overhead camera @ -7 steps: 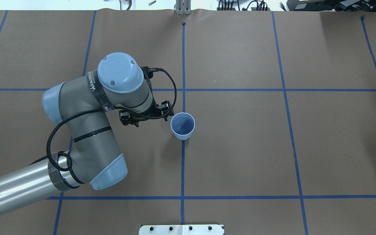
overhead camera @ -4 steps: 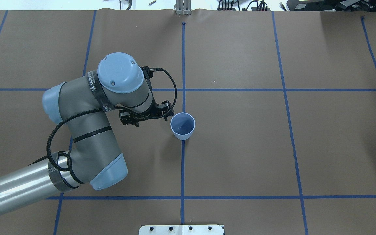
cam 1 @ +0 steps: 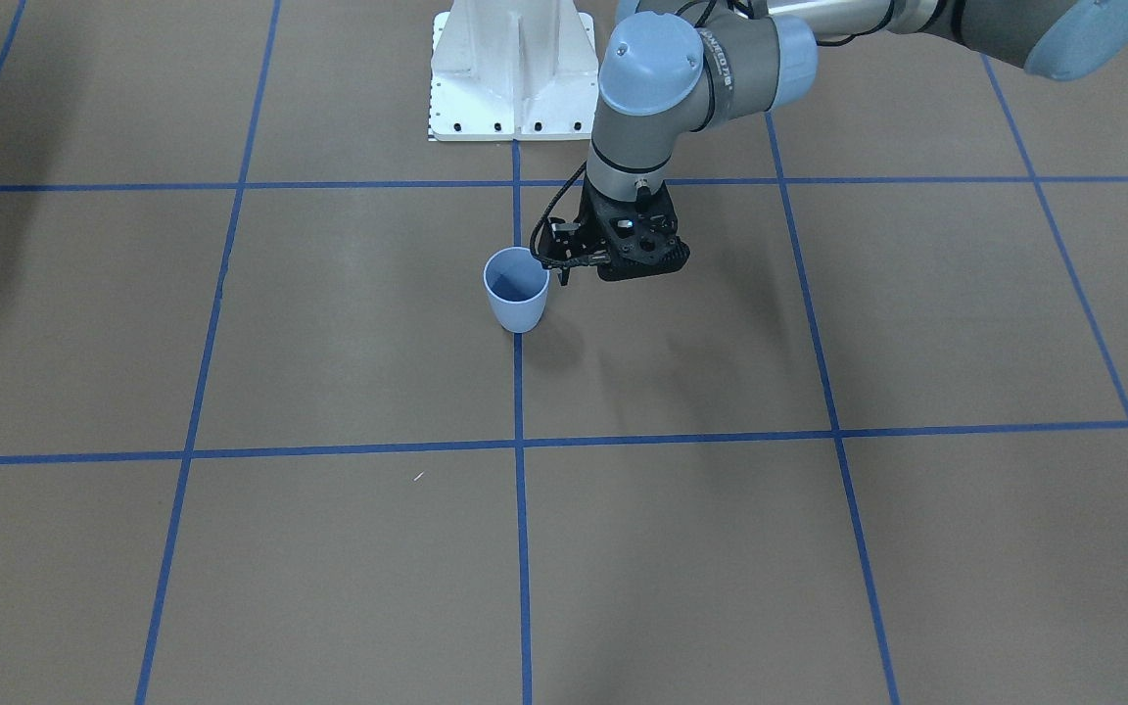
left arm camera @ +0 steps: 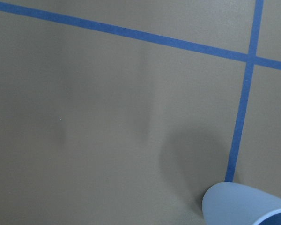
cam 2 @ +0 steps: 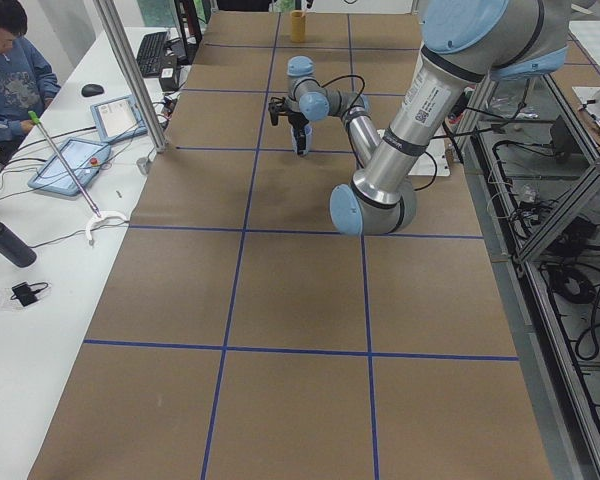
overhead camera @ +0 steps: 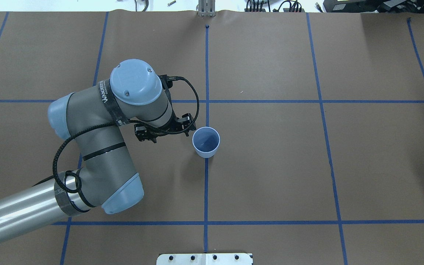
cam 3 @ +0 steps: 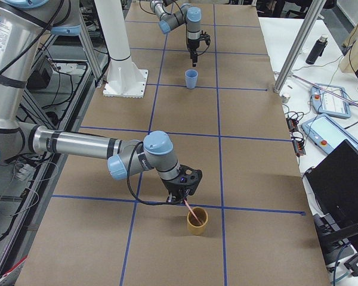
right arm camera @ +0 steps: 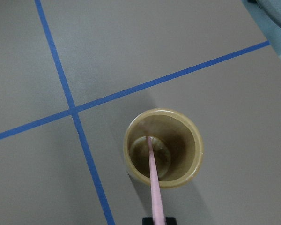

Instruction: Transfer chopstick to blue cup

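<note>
Chopstick [right arm camera: 152,178], a pale pink stick, is held tilted by the right gripper [cam 3: 183,198]. The gripper's dark fingers are clamped on the stick's upper end at the bottom edge of the right wrist view. From there the stick crosses the rim of a tan cup [right arm camera: 199,150] at 6 o'clock, and its lower tip rests inside on the floor. The tan cup stands upright just at 4 o'clock from a crossing of tape lines [right arm camera: 56,61]. The blue cup [overhead camera: 205,141] stands upright on the centre tape line, well apart from the tan cup, at its 12 o'clock in the right side view. The left gripper [cam 1: 628,269] points down at the table [left arm camera: 107,117] just beside the blue cup, at its 9 o'clock in the overhead view. Its jaws are wide open. In the left wrist view the blue cup's wall shows at 5 o'clock.
</note>
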Tool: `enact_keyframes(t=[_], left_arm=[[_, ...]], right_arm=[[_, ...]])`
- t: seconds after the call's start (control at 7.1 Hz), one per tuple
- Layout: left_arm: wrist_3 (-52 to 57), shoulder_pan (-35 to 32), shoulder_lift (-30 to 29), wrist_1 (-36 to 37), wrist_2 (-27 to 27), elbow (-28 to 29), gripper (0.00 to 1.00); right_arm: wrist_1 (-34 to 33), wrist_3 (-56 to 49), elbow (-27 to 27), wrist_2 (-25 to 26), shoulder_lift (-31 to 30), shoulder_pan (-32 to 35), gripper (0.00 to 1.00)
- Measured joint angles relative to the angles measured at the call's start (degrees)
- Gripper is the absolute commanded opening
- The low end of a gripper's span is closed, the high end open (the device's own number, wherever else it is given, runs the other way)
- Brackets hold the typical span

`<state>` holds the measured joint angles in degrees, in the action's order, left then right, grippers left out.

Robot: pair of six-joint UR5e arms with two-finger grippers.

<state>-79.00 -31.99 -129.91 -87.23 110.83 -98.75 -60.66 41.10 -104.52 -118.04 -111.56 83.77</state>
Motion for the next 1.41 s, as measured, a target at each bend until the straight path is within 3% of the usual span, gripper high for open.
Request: enact_keyframes(t=[0.7,0.99,1.41], left_arm=[[-0.26,0.07,-0.08,0.04,0.00,-0.03,0.98],[-0.22,0.08,-0.03,0.02,0.00,0.04,0.98],[-0.11,-0.04,0.73,-1.90,0.00,0.05,0.98]], right_arm=[[-0.43,-4.62,-2.76,-1.89,-1.34,7.04,0.00],[-0.99,-4.86,-5.25,-5.94,-2.10,9.83,0.00],[-8.90,-4.88,-12.56,-10.33,-1.91,12.95,0.00]])
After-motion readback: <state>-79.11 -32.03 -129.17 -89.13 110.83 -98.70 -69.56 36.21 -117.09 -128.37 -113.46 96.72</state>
